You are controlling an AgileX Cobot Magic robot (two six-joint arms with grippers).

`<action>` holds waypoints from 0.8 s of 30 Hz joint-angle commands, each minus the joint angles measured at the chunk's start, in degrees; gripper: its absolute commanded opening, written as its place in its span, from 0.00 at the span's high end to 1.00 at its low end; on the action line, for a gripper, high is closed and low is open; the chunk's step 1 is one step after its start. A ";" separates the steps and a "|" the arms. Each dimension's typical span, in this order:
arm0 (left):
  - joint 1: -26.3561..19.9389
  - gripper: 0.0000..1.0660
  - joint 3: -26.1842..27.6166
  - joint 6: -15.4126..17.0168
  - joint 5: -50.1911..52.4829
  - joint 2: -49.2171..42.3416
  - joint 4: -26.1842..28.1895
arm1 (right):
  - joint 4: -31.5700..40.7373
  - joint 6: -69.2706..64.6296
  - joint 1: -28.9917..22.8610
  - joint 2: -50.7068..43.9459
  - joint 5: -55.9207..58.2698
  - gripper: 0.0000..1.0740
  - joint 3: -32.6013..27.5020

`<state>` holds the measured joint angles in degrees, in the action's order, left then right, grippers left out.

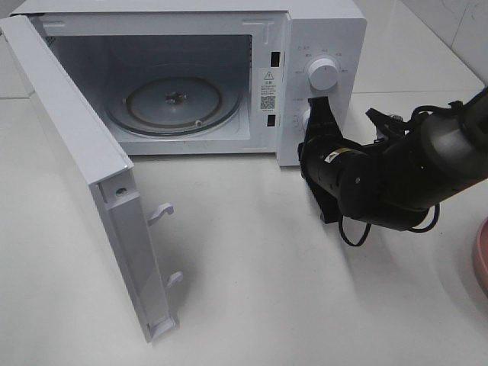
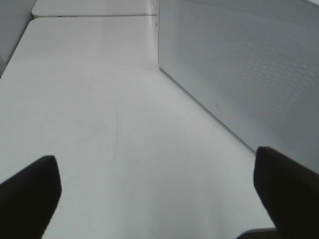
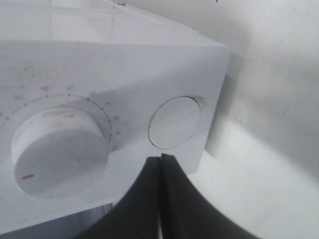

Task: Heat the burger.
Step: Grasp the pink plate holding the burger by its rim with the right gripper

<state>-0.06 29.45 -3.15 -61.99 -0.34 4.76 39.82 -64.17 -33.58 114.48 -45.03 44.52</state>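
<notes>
Your left gripper [image 2: 158, 186] hangs spread wide beside the open microwave door [image 1: 84, 168]. Your right gripper [image 3: 160, 158], pressed together, sits just beside the round button [image 3: 174, 122]. The turntable [image 1: 174, 103] is empty and the burger is out of view, so I judge you must fetch it next.

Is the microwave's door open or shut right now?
Open. The door is swung wide out to the side, and you can see straight into the microwave, right down to its bare glass turntable.
</notes>
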 commanded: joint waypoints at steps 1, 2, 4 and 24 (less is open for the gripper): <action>0.06 0.08 0.11 0.17 0.80 -1.38 0.06 | -1.43 3.15 0.06 -2.01 2.64 1.00 -1.09; 0.06 0.08 0.11 0.17 0.80 -1.38 0.06 | -1.66 4.41 0.06 -2.58 3.38 1.00 -1.55; 0.06 0.08 0.11 0.17 0.80 -1.38 0.06 | -2.23 6.65 0.23 -3.61 4.87 1.00 -2.46; 0.06 0.08 0.11 0.23 0.80 -1.38 0.06 | -20.28 30.71 0.29 -15.70 29.79 0.99 -4.24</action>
<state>-0.06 29.45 -3.15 -61.99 -0.34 4.76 22.17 -37.47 -33.52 100.55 -19.42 40.34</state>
